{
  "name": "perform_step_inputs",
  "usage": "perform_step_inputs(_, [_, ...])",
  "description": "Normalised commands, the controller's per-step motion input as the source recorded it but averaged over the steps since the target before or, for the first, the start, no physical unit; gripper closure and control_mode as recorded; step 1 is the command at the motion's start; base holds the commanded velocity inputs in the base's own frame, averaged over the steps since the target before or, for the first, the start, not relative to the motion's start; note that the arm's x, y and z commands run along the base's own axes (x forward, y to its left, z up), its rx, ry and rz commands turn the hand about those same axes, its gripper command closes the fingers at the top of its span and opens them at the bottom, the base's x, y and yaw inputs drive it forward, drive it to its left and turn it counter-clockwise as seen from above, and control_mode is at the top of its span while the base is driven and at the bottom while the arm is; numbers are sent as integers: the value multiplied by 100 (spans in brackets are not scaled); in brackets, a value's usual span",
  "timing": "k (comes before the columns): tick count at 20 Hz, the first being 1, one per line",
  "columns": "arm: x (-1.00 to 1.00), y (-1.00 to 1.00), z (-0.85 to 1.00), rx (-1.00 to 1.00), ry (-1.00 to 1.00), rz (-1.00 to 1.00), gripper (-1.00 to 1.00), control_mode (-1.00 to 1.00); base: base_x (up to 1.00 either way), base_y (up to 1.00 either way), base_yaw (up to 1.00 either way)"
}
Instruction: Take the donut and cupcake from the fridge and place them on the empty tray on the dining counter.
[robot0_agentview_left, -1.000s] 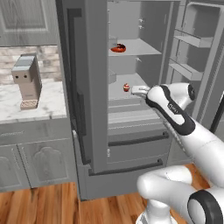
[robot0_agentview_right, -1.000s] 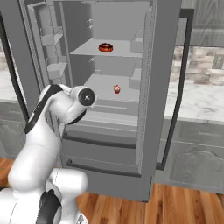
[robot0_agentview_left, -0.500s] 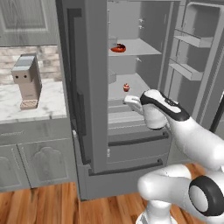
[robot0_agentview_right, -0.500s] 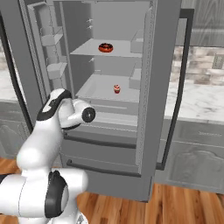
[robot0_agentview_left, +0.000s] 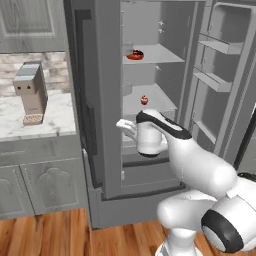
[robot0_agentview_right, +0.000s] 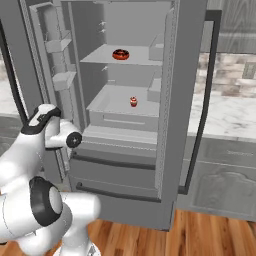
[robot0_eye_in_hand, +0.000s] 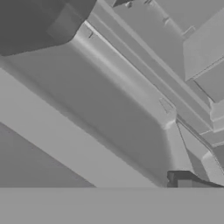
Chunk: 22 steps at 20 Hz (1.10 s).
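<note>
Left base view — donut (robot0_agentview_left: 134, 54), cupcake (robot0_agentview_left: 144, 100), coffee machine (robot0_agentview_left: 31, 93)

Grey cabinets (robot0_agentview_left: 42, 185), wood floor (robot0_agentview_right: 210, 235)

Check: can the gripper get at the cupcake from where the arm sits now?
Probably yes. The fridge doors stand open, and the cupcake sits alone near the front of its shelf with bare shelf around it. The arm's wrist is low, below that shelf, so it would need to rise first. The donut sits a shelf higher.

The fridge (robot0_agentview_left: 150, 100) is opened on both sides; open shelf room is left around the donut (robot0_agentview_right: 120, 54) and cupcake (robot0_agentview_right: 133, 101), flanked by door bins (robot0_agentview_left: 215, 65)
</note>
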Motion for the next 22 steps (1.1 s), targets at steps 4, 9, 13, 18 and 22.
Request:
perform_step_inputs(4, [-26,100,-41,6,0,12,-100,-100,0,0,0])
perform_step_inputs(9, [-7,100,-53,6,0,14,-100,-100,0,0,0])
perform_step_inputs(13, [-21,78,-18,1,0,6,-100,-100,0,0,0])
perform_step_inputs(18, [-31,-50,25,-1,0,-8,-100,-100,0,0,0])
perform_step_inputs(22, [-7,-100,37,-4,12,-9,-100,-100,0,0,0])
